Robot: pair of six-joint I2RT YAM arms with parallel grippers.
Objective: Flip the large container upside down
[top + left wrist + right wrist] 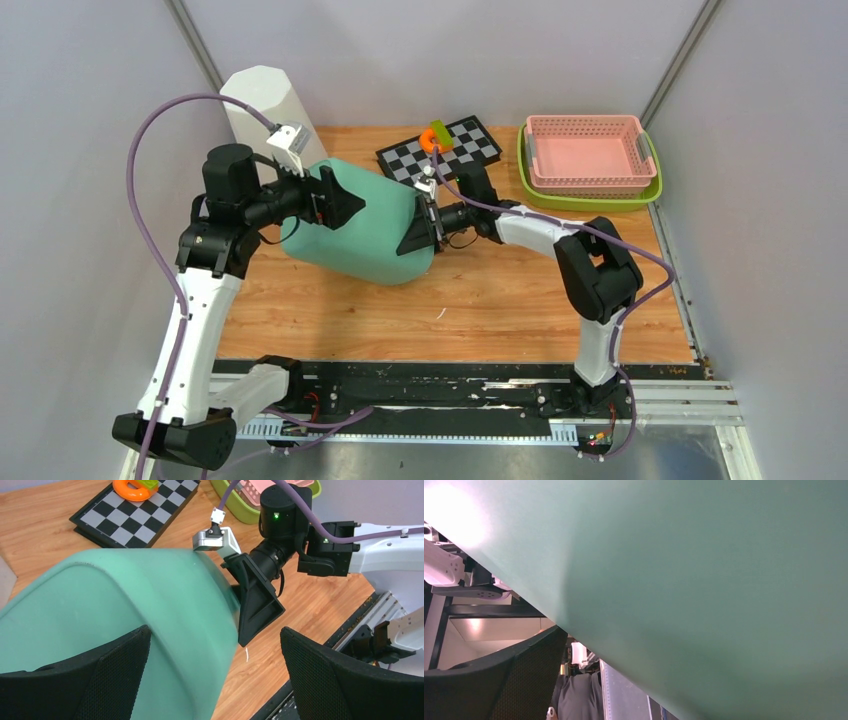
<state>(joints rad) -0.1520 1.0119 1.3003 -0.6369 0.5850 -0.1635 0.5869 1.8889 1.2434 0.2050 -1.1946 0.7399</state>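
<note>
Two grippers flank large green container (372, 235), which sits tilted at mid-table (500, 300). Left gripper (343, 203) is at its left side, jaws spread wide and not clamped. Right gripper (421, 236) presses against its right end, only one finger visible, jaws open and not clamped. Beyond: checkerboard (455, 148), orange ring (433, 138), pink basket (585, 150).

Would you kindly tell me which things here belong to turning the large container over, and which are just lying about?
Part of the job: green container; left gripper and right gripper, one on either side of it.

Lying about: chessboard; orange ring on it; pink basket in the green tray; tall white bin.
</note>
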